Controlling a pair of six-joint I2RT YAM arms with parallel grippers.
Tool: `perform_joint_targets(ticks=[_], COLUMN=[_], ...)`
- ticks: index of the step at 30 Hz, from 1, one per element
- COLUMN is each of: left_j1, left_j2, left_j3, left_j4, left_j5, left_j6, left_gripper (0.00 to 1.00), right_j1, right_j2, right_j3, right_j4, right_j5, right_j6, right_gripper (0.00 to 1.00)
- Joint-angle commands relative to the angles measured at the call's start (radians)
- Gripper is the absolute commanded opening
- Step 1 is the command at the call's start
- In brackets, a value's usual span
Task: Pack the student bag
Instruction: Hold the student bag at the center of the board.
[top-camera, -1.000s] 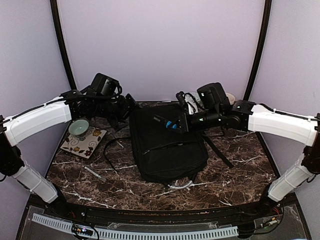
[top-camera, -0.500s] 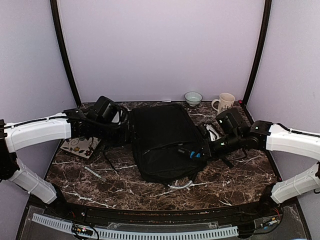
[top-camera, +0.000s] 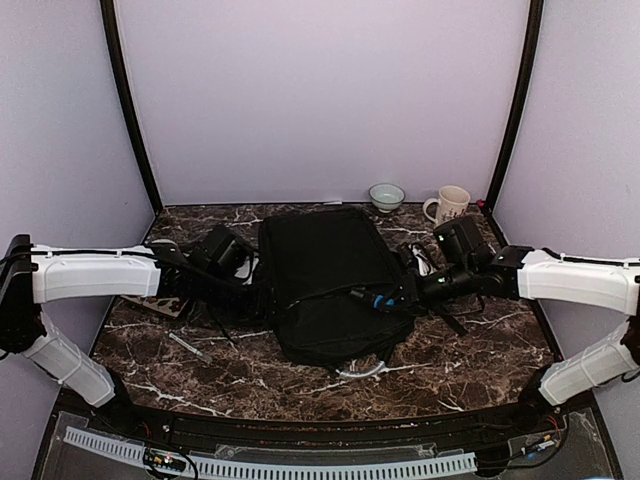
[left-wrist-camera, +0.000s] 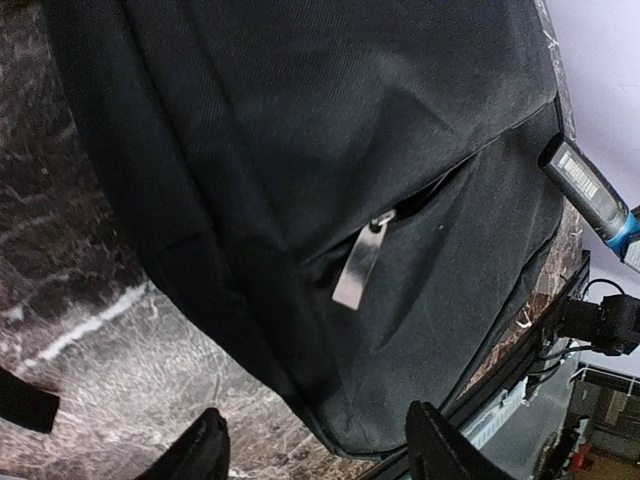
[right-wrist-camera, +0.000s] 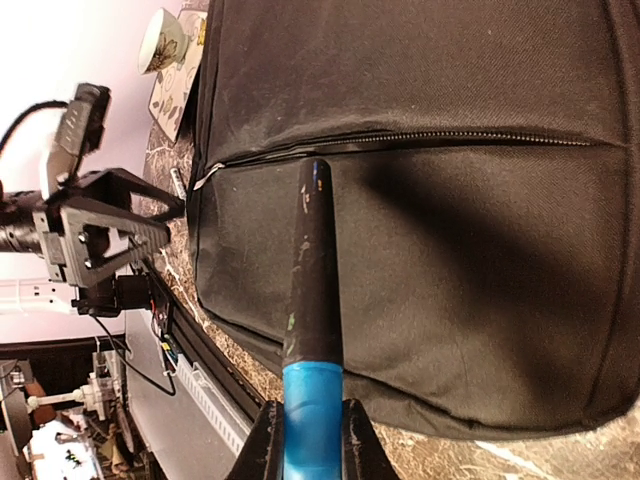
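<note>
The student bag (top-camera: 330, 280) lay flat at the centre of the table (top-camera: 470, 340), pocket unzipped. The right end effector (right-wrist-camera: 305, 440) gripped a blue-ended marker (right-wrist-camera: 310, 270) over it, presumably waiting. The left end effector (left-wrist-camera: 315, 455), open and empty, faced the zipper pull (left-wrist-camera: 360, 262), probably to grasp it.

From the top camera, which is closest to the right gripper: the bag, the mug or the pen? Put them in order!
1. student bag: directly under the right gripper, which holds a marker.
2. mug: back right corner.
3. pen: front left, past the bag.
</note>
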Motion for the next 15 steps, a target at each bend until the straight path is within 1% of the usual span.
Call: perform_joint_targets(ticks=[1,7,15], left_j1=[-0.004,-0.003,-0.004], left_j2=[0.016,0.031,0.065], left_j3=[-0.046,-0.085,-0.122], left_j4=[0.088,0.159,0.244], left_j5=[0.103,0.157,0.216], left_j6=[-0.048,-0.070,-0.103], left_gripper=[0.59,0.57,0.54], right_j1=[-0.022,-0.035,-0.057], right_j2=[0.048,0.086,0.144], right_j3=[-0.012,-0.020,-0.024], right_j4=[0.107,0.180,0.198], right_j5=[-0.070,-0.128,-0.179], right_j6=[0.020,0.037,0.041], right_gripper=[0.00,0.00,0.00])
